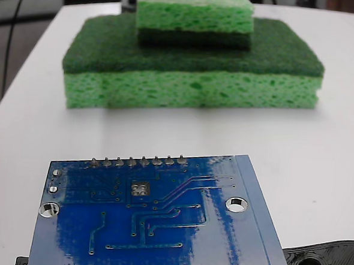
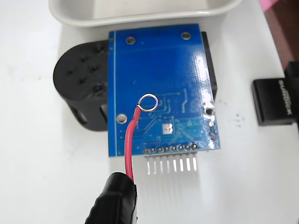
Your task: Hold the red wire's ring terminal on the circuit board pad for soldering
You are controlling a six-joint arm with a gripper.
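So the red wire [image 2: 131, 142] comes up out of the black gripper fingertips at the bottom of the wrist view, and those are closed on the wire. The ring terminal [image 2: 149, 102] appears over the circuit board [image 2: 154, 60], but up and left of the pad [image 2: 166, 127], not on it. In the fixed view the pad [image 1: 140, 189] is bare, no ring in sight there.

Handling-wise, I'd guess this wire is super light and bendy, so the ring will wobble and spring off easily. Best held by the wire. The glossy board probably lets the ring skate around, so go gentle.

Sponges [image 1: 193, 67] sit behind on the counter [image 1: 338, 154].
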